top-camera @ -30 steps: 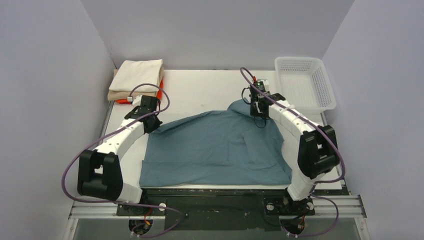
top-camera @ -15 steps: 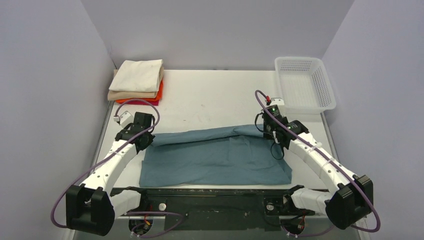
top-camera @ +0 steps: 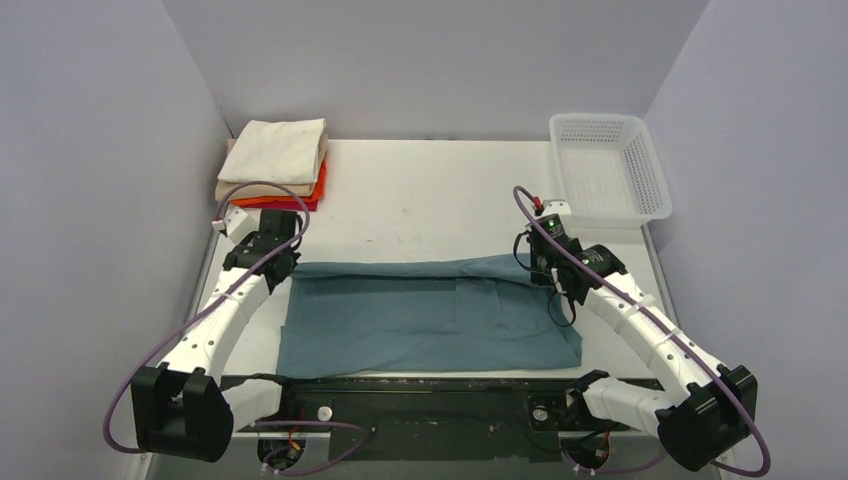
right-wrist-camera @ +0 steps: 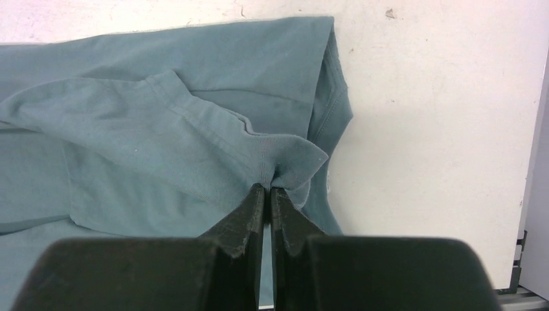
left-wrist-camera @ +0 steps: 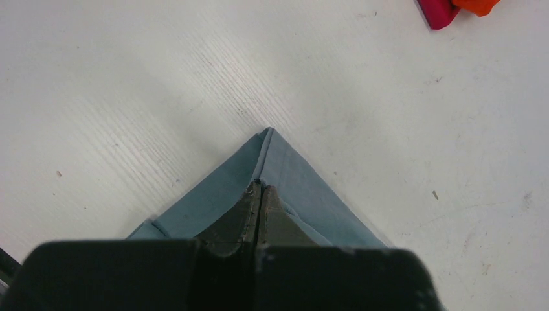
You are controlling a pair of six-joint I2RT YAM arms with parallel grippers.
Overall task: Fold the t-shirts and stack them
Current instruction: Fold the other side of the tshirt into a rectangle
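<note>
The teal-blue t-shirt [top-camera: 430,315] lies folded into a wide band across the near half of the table. My left gripper [top-camera: 281,268] is shut on its far left corner, which shows as a pinched point in the left wrist view [left-wrist-camera: 265,146]. My right gripper [top-camera: 541,272] is shut on a bunched fold at its far right edge, seen in the right wrist view [right-wrist-camera: 285,162]. A stack of folded t-shirts [top-camera: 275,165], cream on tan on orange and red, sits at the far left corner.
A white perforated basket [top-camera: 607,170] stands at the far right. The red and orange edge of the stack [left-wrist-camera: 453,8] shows at the top of the left wrist view. Bare white table [top-camera: 430,195] lies beyond the shirt.
Both grippers have pulled the shirt's far half toward the near edge and raised it a little. Both stay shut on the cloth.
</note>
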